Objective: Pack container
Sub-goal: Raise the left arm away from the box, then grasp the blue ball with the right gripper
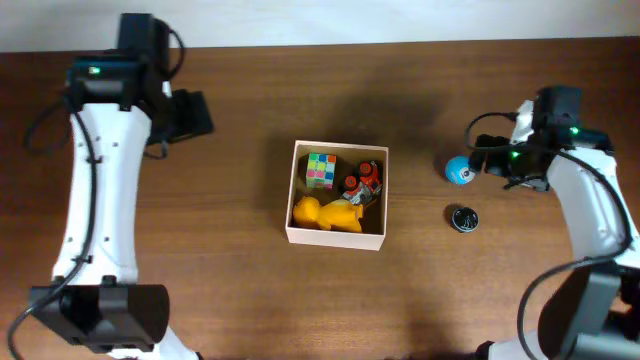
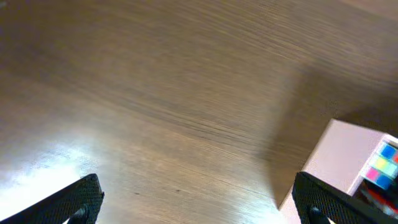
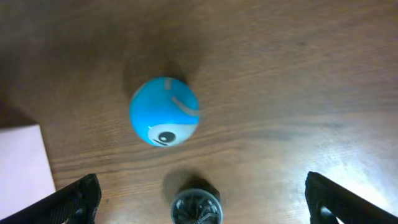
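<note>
The container (image 1: pixel 293 190) is a square cardboard box with white walls at the table's middle; its corner shows in the left wrist view (image 2: pixel 339 155) and the right wrist view (image 3: pixel 22 165). Inside lie a colour cube (image 1: pixel 321 169), a yellow toy (image 1: pixel 327 214) and a red-black toy (image 1: pixel 364 182). A blue ball (image 1: pixel 459 170) (image 3: pixel 164 112) and a small dark round object (image 1: pixel 463 218) (image 3: pixel 196 205) lie on the table right of the box. My left gripper (image 2: pixel 199 199) is open and empty, left of the box. My right gripper (image 3: pixel 202 199) is open above the blue ball and the dark object.
The wooden table (image 1: pixel 230 290) extends around the box. The left arm (image 1: pixel 100 180) reaches along the left side and the right arm (image 1: pixel 590 220) along the right edge.
</note>
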